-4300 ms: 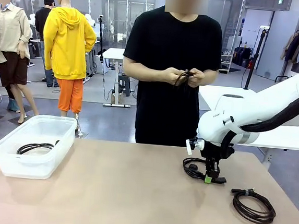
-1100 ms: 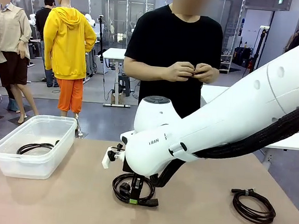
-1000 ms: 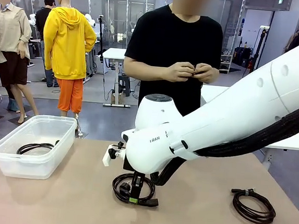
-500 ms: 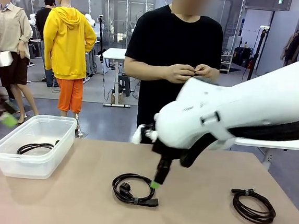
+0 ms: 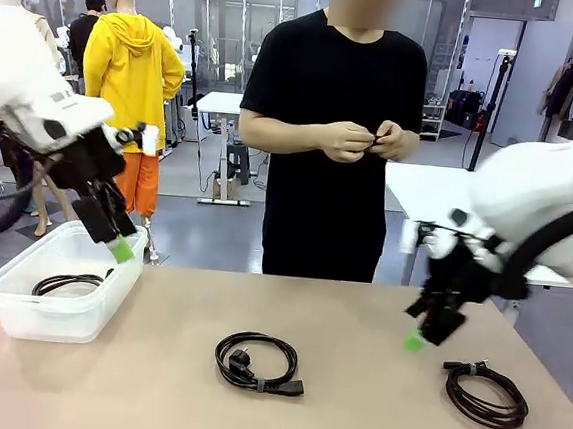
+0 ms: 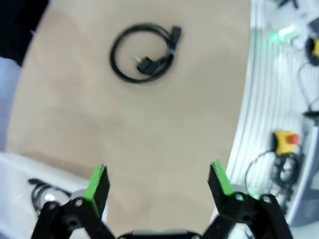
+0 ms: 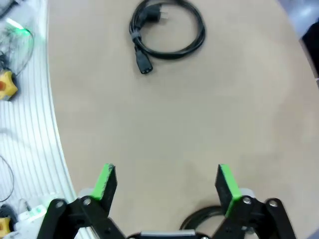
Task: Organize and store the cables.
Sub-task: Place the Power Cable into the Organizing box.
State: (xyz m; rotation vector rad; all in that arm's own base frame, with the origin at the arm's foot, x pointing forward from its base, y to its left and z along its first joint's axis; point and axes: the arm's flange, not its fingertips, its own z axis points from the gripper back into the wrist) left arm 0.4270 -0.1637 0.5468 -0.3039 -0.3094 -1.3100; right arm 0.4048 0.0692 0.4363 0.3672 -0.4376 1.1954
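A coiled black cable with plug ends (image 5: 257,363) lies flat in the middle of the table, also seen as a coiled cable (image 6: 144,51) in the left wrist view and a coiled cable (image 7: 166,32) in the right wrist view. A second coil (image 5: 485,393) rests at the table's right. A third coil (image 5: 65,281) lies inside the clear bin (image 5: 26,318). The person's hands (image 5: 363,140) are together at chest height. My left gripper (image 5: 115,243) hangs open above the bin. My right gripper (image 5: 425,333) is open, raised left of the right coil.
The clear plastic bin stands at the table's left edge. The person in a black shirt (image 5: 329,128) stands at the far side. A white table (image 5: 409,185) sits behind on the right.
The right arm has let go of the middle cable and swung back to the right. The left arm has come into view above the bin.
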